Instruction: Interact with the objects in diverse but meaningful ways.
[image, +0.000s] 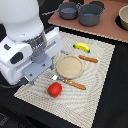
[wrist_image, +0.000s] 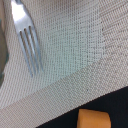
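On the mat, exterior view: a woven placemat (image: 95, 80) is spread on a dark table, and the toys are laid on it.
Tomato: a round red tomato (image: 55, 89) is seen near the mat's near edge, just beside the fork's prongs. It is judged to be light, hard and smooth, so it could roll or slip; it is best gripped across its middle.
Banana: a small yellow banana (image: 82, 47) is laid near the far edge of the mat. It is judged to be light and stiff, and it is best pinched across its thin middle.
Plate: a round tan plate (image: 69, 67) is set in the middle, between the banana and the tomato.
Fork: a wooden-handled fork (image: 70, 82) is laid just in front of the plate.
Knife: a wooden-handled knife (image: 88, 59) is laid behind the plate.
Pots: two grey pots (image: 80, 12) are kept on a brown board, well apart from the toys.
Arm: the white arm (image: 27, 42) is held low over the mat at the exterior view's left.
Gripper: it is opened wide and nothing is held.
Wrist view, fork: only the shiny prongs (wrist_image: 27, 42) are shown, flat on the mat.
Wrist view, bread: a golden-orange block (wrist_image: 93, 119) is seen off the mat on the dark table. It is likely the bread loaf, judged light and stiff, best gripped across its flat sides.
Wrist view, gripper: one finger's tip is shown at the left edge.
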